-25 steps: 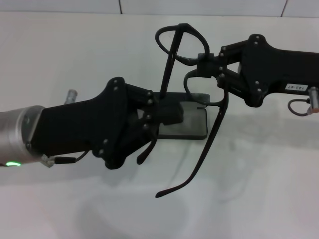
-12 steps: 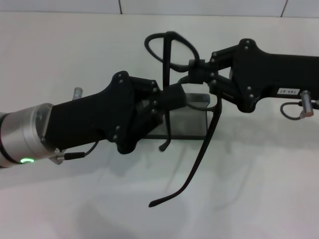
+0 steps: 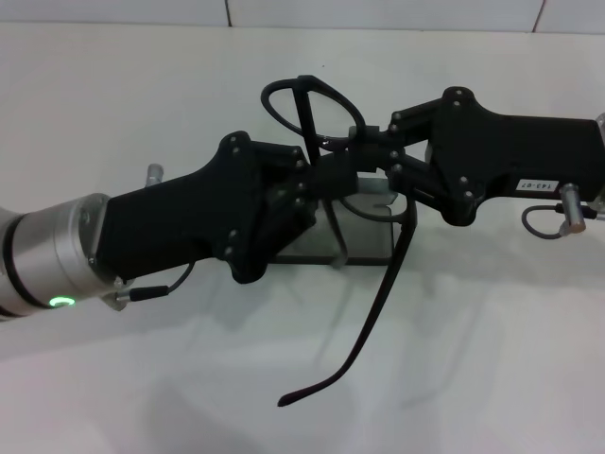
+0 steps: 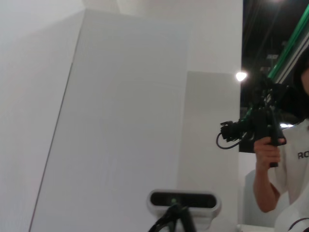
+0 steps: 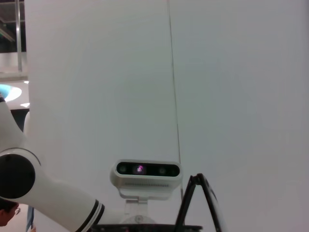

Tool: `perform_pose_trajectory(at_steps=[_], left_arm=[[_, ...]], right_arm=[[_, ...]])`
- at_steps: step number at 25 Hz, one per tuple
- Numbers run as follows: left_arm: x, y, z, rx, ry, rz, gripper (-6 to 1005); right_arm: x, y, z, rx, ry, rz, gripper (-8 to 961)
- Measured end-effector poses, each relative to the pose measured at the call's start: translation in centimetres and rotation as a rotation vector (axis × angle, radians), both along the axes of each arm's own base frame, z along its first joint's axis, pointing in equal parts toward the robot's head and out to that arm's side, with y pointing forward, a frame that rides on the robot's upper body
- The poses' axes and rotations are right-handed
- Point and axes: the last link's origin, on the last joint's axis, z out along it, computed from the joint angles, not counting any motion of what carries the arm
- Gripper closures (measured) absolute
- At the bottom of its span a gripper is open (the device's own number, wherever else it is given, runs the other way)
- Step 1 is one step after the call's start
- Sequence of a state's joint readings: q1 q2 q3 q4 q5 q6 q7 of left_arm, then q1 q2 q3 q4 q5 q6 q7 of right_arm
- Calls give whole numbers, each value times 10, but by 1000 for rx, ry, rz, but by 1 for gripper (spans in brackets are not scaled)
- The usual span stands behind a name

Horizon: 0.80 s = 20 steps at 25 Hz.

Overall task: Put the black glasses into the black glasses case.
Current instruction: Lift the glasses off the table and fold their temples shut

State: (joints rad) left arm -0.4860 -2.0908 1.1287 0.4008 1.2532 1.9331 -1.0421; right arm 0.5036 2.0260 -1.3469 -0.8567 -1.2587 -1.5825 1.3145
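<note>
While both tools (image 3: 352,170) (image 3: 373,142) pinch the black glasses (image 3: 317,104), no label reads clearly.

A white camera bar (image 5: 147,173) faces out beside thin black glasses (image 5: 198,203) before a white wall (image 5: 231,96).

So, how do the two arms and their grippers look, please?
Both grippers are matte black linkage bodies with visible screws. The left gripper sits on a silver metal wrist with a green light and a thin cable. The right gripper carries a small white label with printed digits and a looped grey cable.
</note>
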Motion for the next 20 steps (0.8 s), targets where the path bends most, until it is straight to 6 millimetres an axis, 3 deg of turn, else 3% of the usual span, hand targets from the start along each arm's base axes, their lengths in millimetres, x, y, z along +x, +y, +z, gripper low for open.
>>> perform_pose_trajectory(at_steps=[20], left_arm=[[0, -3, 1, -3, -19, -9, 967]], right_arm=[[3, -3, 2, 4, 40, 12, 888]])
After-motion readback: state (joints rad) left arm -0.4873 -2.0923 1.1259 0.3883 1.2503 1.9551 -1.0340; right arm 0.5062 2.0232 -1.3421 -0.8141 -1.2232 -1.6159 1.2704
